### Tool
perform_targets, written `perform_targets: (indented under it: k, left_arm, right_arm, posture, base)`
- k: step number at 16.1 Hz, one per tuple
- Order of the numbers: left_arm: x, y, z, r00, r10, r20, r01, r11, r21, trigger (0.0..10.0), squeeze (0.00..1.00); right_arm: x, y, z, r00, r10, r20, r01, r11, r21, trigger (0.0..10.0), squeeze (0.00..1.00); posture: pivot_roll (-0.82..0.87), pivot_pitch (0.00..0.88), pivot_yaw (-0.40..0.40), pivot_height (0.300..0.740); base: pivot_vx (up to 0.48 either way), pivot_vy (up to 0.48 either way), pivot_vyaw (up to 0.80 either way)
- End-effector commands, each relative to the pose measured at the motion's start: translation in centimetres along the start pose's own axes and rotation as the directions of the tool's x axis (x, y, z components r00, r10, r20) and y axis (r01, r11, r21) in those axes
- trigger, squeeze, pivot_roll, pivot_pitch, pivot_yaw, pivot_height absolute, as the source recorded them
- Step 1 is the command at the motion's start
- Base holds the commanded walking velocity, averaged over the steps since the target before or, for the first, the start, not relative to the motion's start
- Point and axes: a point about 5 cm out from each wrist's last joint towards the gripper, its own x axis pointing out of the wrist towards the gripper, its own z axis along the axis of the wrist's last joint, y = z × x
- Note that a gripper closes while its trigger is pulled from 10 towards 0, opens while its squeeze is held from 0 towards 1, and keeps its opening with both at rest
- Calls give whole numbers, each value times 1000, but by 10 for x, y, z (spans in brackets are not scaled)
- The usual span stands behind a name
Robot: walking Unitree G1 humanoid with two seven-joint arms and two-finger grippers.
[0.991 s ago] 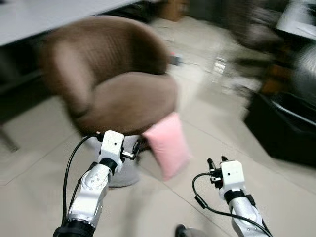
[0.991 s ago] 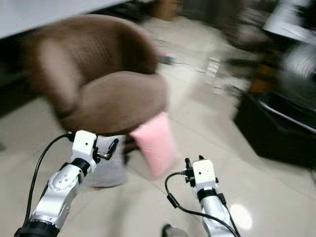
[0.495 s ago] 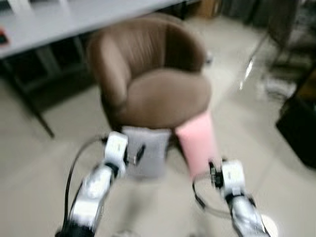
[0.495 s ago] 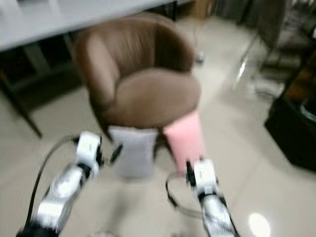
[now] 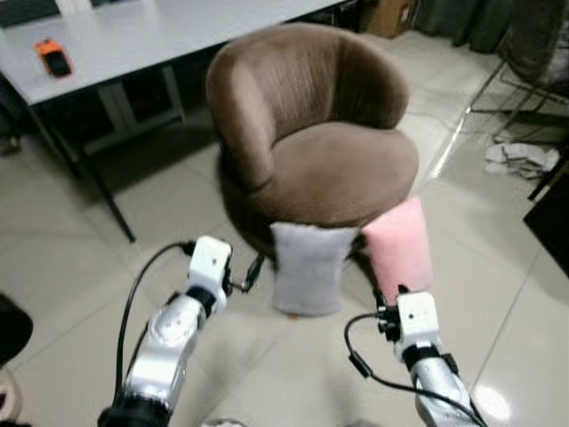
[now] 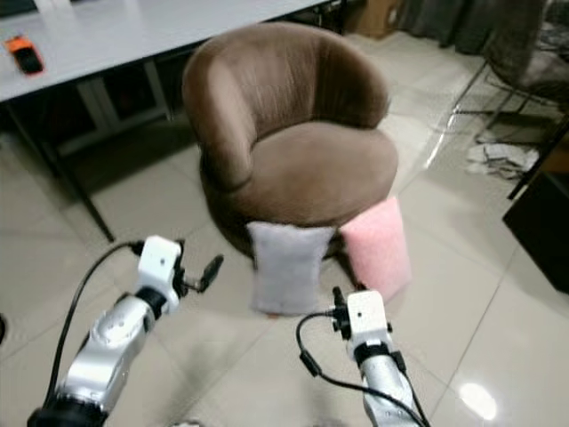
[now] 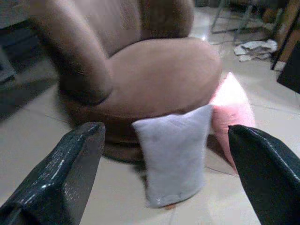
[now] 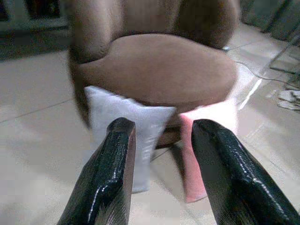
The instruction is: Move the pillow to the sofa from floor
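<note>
- The grey pillow (image 5: 308, 269) stands upright on the floor (image 5: 71, 267), leaning against the front of the brown sofa chair (image 5: 316, 133). It is ahead of my jaws, between the two arms.
- The pink pillow (image 5: 397, 252) leans on the chair just beside the grey one, straight ahead of my right jaws and close to them.
- My left jaws (image 5: 252, 272) are spread wide and hold nothing. They point toward the grey pillow and are near its edge without touching it.
- My left arm (image 5: 169, 342) is raised and bent, its wrist angled inward toward the chair base.
- My right jaws (image 5: 389, 292) are part open, with a gap between the two fingers (image 8: 115, 183), and hold nothing. In the wrist view both pillows sit beyond the tips.
- My right arm (image 5: 427, 365) reaches forward low, wrist level, short of the pink pillow.
- Behind the chair, well beyond my jaws, is a white worktop (image 5: 133, 36) carrying an orange device (image 5: 54, 58).
</note>
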Motion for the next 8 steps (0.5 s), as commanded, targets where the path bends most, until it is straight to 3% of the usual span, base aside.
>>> perform_targets:
  k: [1, 4, 8]
  left_arm:
    - [-1, 5, 0, 1000, 17, 8, -17, 1000, 6, 10000, 0]
    - [-2, 7, -2, 999, 41, -9, -41, 999, 18, 10000, 0]
    - [-2, 11, -4, 997, 76, -24, -75, 997, 23, 10000, 0]
  right_arm:
    - [2, 1, 4, 1000, 10, 21, -9, 1000, -5, 10000, 0]
    - [2, 3, 3, 1000, 17, 11, -17, 1000, 2, 10000, 0]
    - [2, 4, 3, 1000, 12, 12, -12, 999, 29, 10000, 0]
  posture:
    - [3, 29, 12, 740]
    - [6, 28, 12, 740]
    - [11, 36, 10, 740]
  base:
    - [0, 296, 0]
    - [0, 0, 0]
    - [0, 0, -683]
